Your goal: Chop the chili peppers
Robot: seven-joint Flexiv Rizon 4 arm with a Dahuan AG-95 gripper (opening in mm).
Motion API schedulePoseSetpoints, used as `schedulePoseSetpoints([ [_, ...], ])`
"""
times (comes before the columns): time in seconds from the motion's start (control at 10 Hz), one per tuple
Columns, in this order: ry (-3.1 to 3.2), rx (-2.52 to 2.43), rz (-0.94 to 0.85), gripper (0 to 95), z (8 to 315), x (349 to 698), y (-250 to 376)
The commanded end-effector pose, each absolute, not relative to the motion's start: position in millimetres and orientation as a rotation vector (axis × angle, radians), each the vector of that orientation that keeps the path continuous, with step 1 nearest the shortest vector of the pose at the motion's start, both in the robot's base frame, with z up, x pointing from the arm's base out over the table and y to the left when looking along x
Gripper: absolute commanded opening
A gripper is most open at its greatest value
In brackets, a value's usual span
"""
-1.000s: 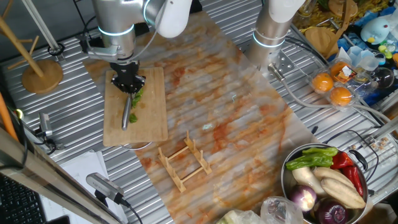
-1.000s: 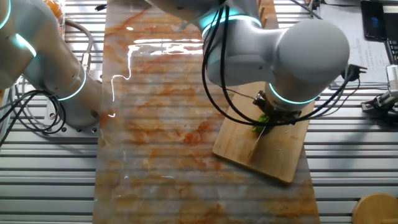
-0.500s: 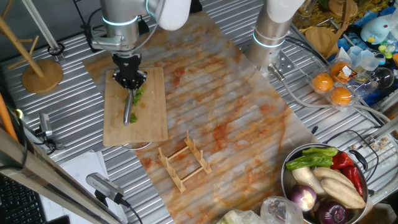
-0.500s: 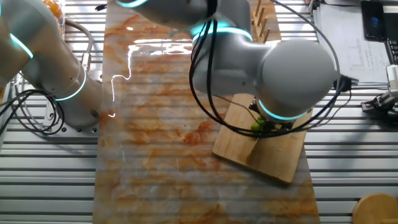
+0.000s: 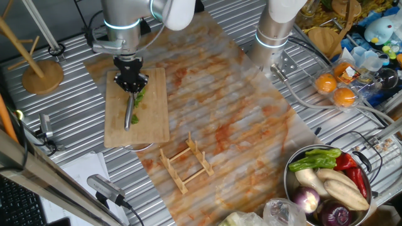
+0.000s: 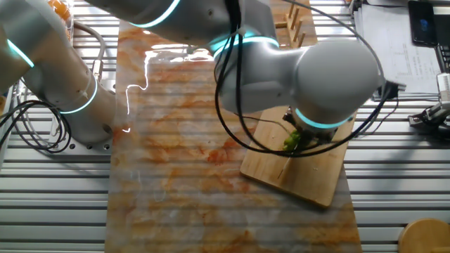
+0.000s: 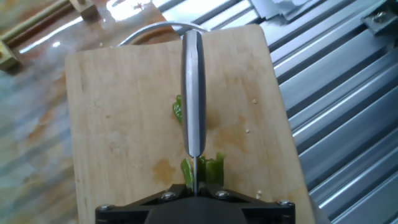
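Bamboo cutting board (image 5: 151,116) on stained mat: chili peppers (image 7: 212,169) lie cut in green chunks near board's centre, under knife (image 7: 193,93) blade. Knife is clamped in gripper (image 5: 132,82), fingers closed on blade.

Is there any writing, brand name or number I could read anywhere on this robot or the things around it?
No legible text in any view.
Papers at the table's edge carry print, too small to read.
The arm, cutting board and knife show no markings.
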State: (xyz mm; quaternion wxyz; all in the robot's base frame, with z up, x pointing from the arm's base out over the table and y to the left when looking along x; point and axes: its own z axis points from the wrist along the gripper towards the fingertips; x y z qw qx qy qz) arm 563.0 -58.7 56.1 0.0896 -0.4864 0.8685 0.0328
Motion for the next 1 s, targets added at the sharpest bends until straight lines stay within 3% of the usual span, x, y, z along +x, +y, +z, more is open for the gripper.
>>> schedulePoseSetpoints([
  [0.1,2.650,-1.475,0.051,0.0,55.2,562.9,-60.9],
  [1.0,2.756,-1.493,-0.027,0.0,58.2,561.9,-59.9],
])
